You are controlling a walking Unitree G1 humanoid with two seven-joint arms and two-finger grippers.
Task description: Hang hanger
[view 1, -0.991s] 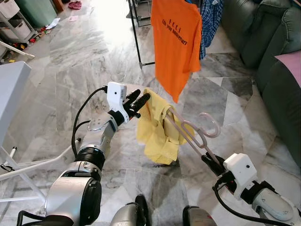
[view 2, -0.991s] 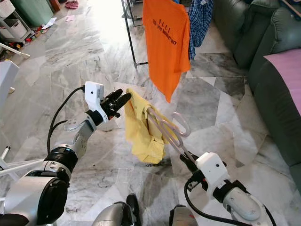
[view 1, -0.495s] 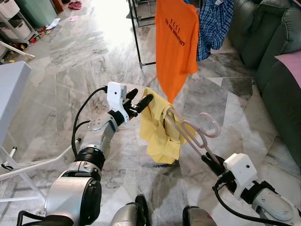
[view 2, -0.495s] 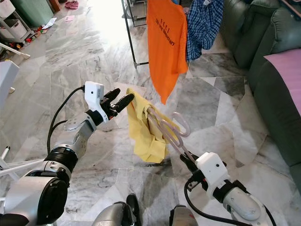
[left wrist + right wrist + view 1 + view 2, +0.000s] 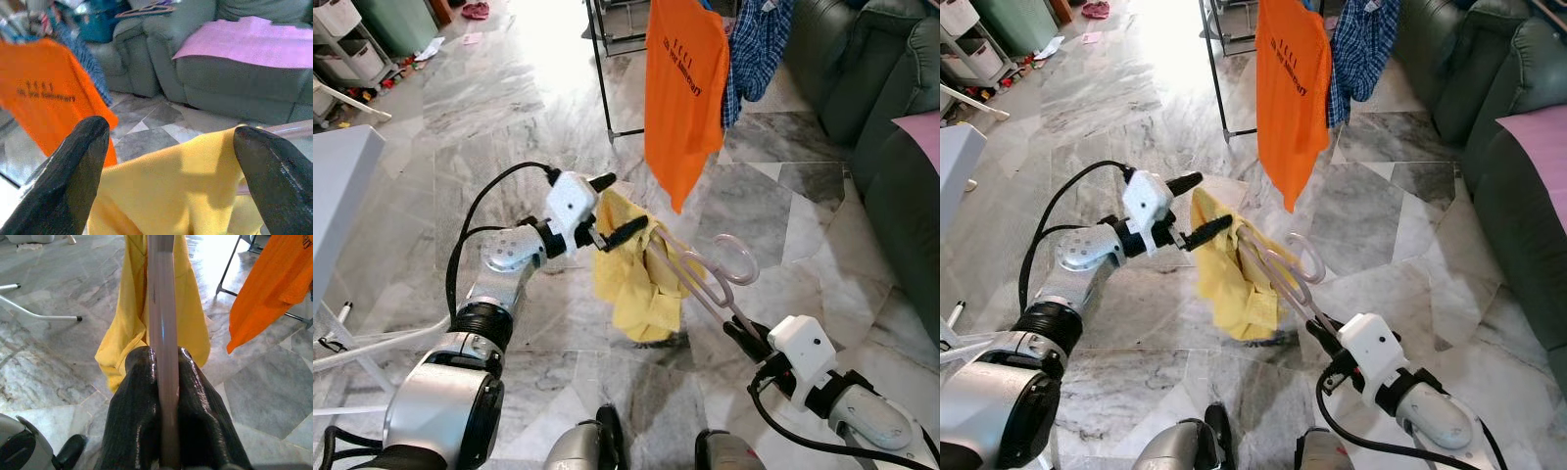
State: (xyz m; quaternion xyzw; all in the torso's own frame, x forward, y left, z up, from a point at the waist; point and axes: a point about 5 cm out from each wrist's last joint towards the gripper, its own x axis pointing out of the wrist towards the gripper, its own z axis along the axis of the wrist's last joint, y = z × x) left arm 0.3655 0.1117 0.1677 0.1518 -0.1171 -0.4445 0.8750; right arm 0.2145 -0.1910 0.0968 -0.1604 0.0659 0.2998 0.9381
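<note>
The pale pink hanger (image 5: 705, 274) is being held out low in front of the robot, above the marble floor (image 5: 489, 108), with its hook (image 5: 736, 257) curling up on the side toward the green sofa (image 5: 891, 117). It is being pinched at its lower end by the right gripper (image 5: 740, 335), whose two black fingers (image 5: 142, 396) are being pressed flat against both sides of the pink bar, as is seen in the right wrist view. A yellow shirt (image 5: 631, 274) is being carried on the hanger, draped and bunched over its far end and hanging down toward the floor.

The upper edge of the yellow shirt is being approached by the left gripper (image 5: 614, 209), whose fingers are being held wide apart, one above the cloth and one at its near edge; nothing is being gripped by them. In the left wrist view the yellow fabric (image 5: 181, 186) is being framed between the two spread fingertips (image 5: 78, 166).

Behind the shirt, an orange T-shirt (image 5: 683, 93) with dark print is being displayed on a black clothes rack (image 5: 603, 78), and a blue checked shirt (image 5: 756, 44) is being hung just beside it. A pink cloth (image 5: 254, 39) is being spread over the sofa seat. A white shelf unit (image 5: 352, 59) is being shown at the robot's far left.
</note>
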